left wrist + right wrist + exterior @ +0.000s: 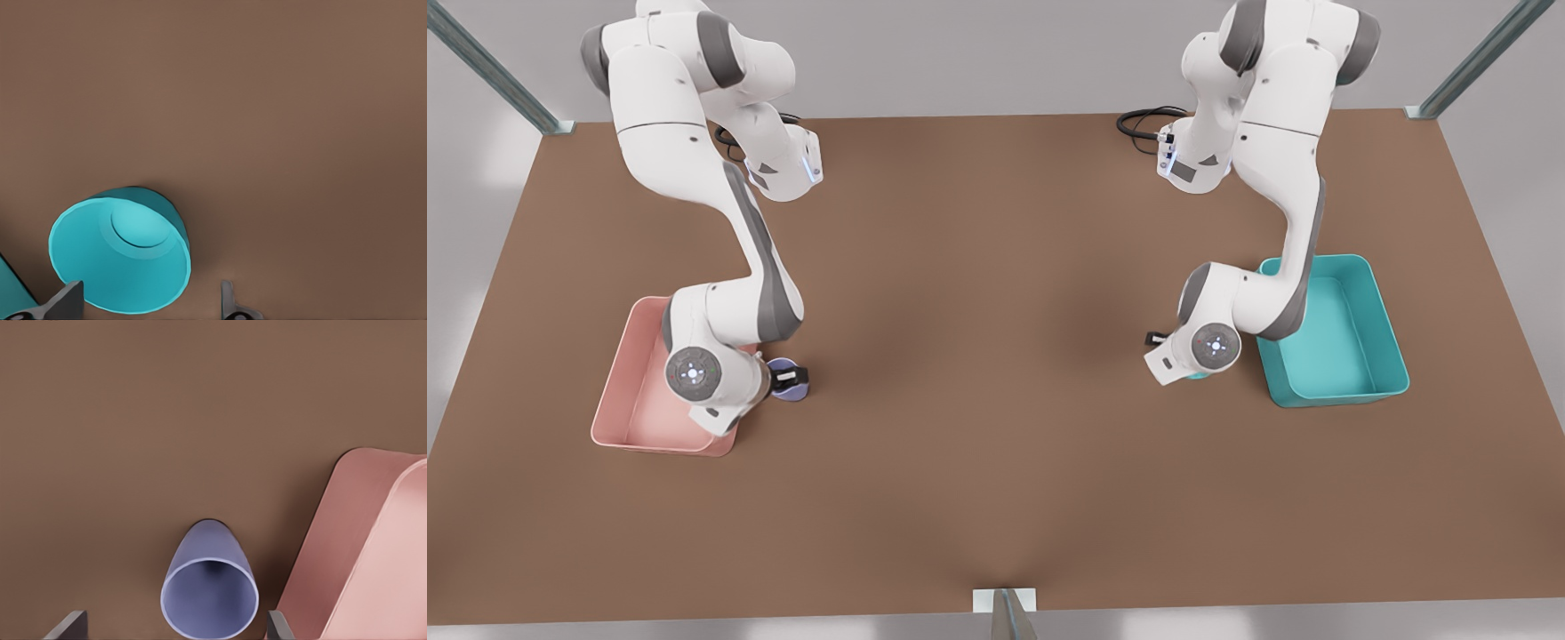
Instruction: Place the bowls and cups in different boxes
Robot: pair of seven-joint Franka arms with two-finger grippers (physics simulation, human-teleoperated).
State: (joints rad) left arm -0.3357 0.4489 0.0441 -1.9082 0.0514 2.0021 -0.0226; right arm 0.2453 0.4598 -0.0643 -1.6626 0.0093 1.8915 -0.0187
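Note:
The lavender cup [210, 590] stands upright on the brown table, just beside a corner of the pink box [360, 540]. My right gripper [173, 625] is open, one finger on each side of the cup. In the front view this gripper [790, 378] is at the front view's left, low over the cup [783, 366] next to the pink box [618, 391]. The teal bowl [120, 260] sits on the table under my left gripper [147, 303], which is open and straddles its near rim. This gripper [1178, 360] hangs beside the teal box [1392, 356], and its wrist covers most of the bowl.
Both boxes hold nothing that I can see. The wide middle of the table [987, 356] lies between the arms. A black cable [1143, 120] lies at the back, and metal frame posts [1005, 613] stand at the table's edges.

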